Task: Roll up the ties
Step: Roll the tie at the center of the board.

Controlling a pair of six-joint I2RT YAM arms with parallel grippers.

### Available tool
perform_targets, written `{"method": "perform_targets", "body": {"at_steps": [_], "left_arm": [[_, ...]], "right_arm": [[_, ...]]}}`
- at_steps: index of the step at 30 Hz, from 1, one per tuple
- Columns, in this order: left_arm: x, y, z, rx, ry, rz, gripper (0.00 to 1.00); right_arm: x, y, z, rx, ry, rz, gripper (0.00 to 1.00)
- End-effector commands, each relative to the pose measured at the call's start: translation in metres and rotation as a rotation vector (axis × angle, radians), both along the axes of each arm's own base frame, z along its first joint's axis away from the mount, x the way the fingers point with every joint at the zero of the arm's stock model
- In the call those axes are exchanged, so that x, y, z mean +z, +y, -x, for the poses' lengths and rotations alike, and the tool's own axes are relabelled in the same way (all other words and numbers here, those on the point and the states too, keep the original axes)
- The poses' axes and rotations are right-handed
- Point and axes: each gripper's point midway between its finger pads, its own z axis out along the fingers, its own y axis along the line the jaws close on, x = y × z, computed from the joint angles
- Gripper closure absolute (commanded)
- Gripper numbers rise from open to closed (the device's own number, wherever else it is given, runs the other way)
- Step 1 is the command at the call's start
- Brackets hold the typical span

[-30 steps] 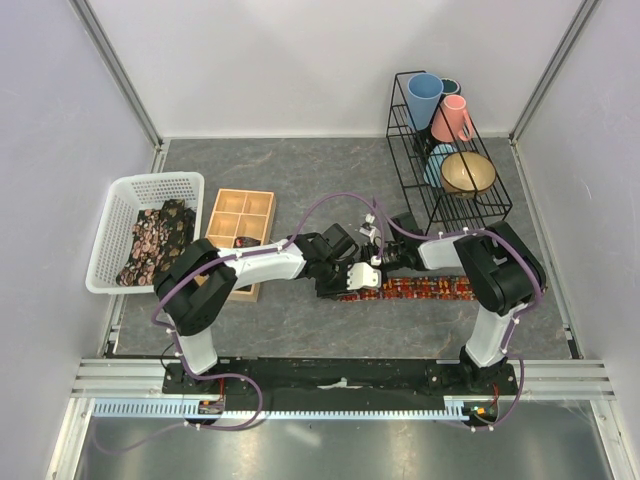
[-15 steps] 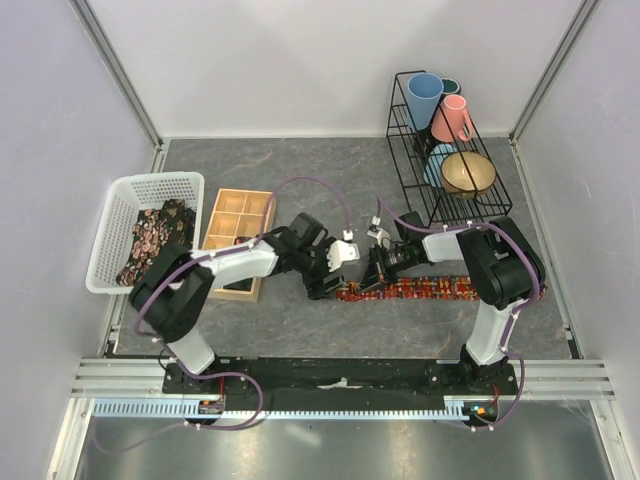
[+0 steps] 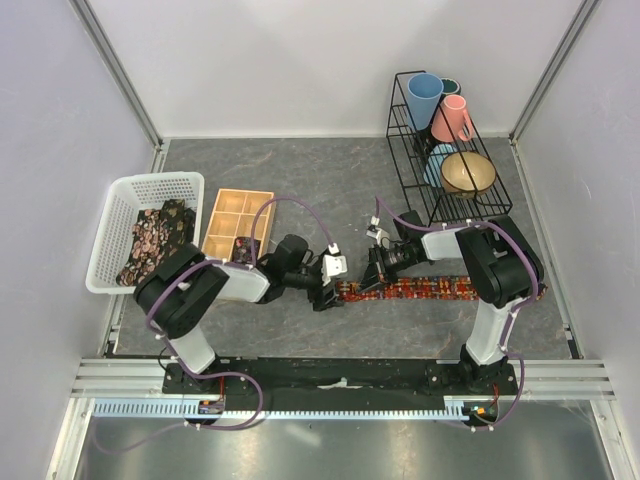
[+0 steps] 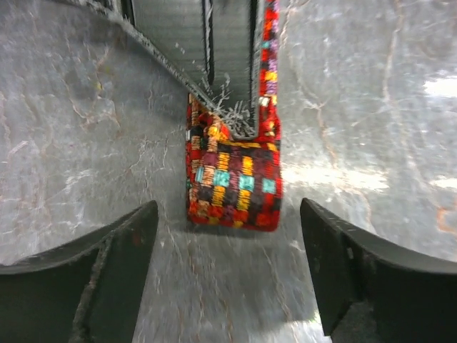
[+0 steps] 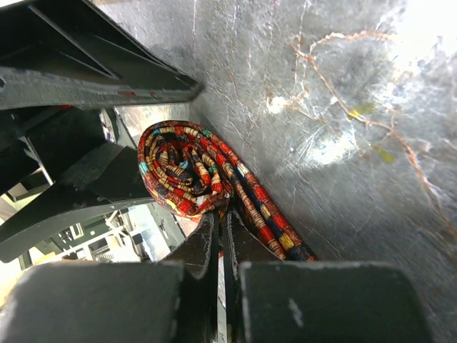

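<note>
Red, orange and yellow checks cover the long fabric necktie (image 3: 425,289) that lies flat on the grey marbled worktop (image 3: 300,180), right of centre in the top view. Its left end is wound into a small roll (image 4: 234,182) of a few turns. The rest of the strip, most of its length, lies unrolled toward the right.

The right jaws are clenched tight, their tips at the base of the roll in the right wrist view. Whether a layer of fabric is pinched between them I cannot tell. The left jaws stand released and wide, one on either side of the roll at the bottom of the left wrist view, near it but apart from it.

At the left of the top view a white plastic basket (image 3: 112,192) holds a heap of dark floral ties (image 3: 150,240), none rolled as far as can be seen. Just to its right sits a light wooden tray (image 3: 240,195) with compartments, its lower part hidden by the left arm.

By my judgement the task is at an early stage. One tie is begun and needs winding along its whole remaining length, and the basket's ties are not yet started.
</note>
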Motion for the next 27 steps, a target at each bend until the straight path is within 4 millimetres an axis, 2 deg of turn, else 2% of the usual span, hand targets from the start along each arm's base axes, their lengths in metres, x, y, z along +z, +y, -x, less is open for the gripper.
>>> {"method": "perform_targets", "body": {"at_steps": [1, 2, 5, 9, 14, 18, 20, 21, 24, 27], "left_arm": [[0.019, -0.023, -0.017, -0.061, -0.106, 0.094, 0.25], [0.015, -0.023, -0.014, -0.076, -0.097, 0.083, 0.28], [0.020, -0.025, -0.006, -0.117, -0.103, 0.096, 0.39], [0.038, -0.039, 0.005, -0.166, -0.112, 0.125, 0.45], [0.048, -0.058, 0.003, -0.133, -0.082, 0.137, 0.49], [0.032, -0.067, 0.005, -0.113, -0.051, 0.091, 0.52], [0.021, -0.064, 0.000, -0.080, -0.028, 0.039, 0.49], [0.019, -0.060, -0.005, -0.051, -0.030, 0.024, 0.42], [0.028, -0.035, -0.014, -0.017, -0.034, 0.020, 0.29], [0.027, -0.016, -0.011, -0.047, -0.053, -0.024, 0.23]], "right_arm": [[-0.049, -0.028, 0.006, -0.006, -0.012, 0.217, 1.00], [-0.048, -0.027, 0.004, -0.005, -0.013, 0.213, 1.00], [-0.051, -0.026, 0.003, -0.007, -0.007, 0.215, 1.00], [-0.054, -0.026, 0.003, -0.011, 0.004, 0.214, 1.00], [-0.056, -0.025, 0.003, -0.010, 0.004, 0.214, 1.00], [-0.057, -0.023, 0.002, -0.017, 0.003, 0.211, 1.00], [-0.058, -0.024, 0.002, -0.019, -0.001, 0.214, 1.00], [-0.058, -0.025, 0.001, -0.020, -0.003, 0.218, 1.00], [-0.057, -0.025, 0.003, -0.014, -0.006, 0.217, 1.00], [-0.057, -0.027, 0.004, -0.004, -0.008, 0.217, 1.00]]}}
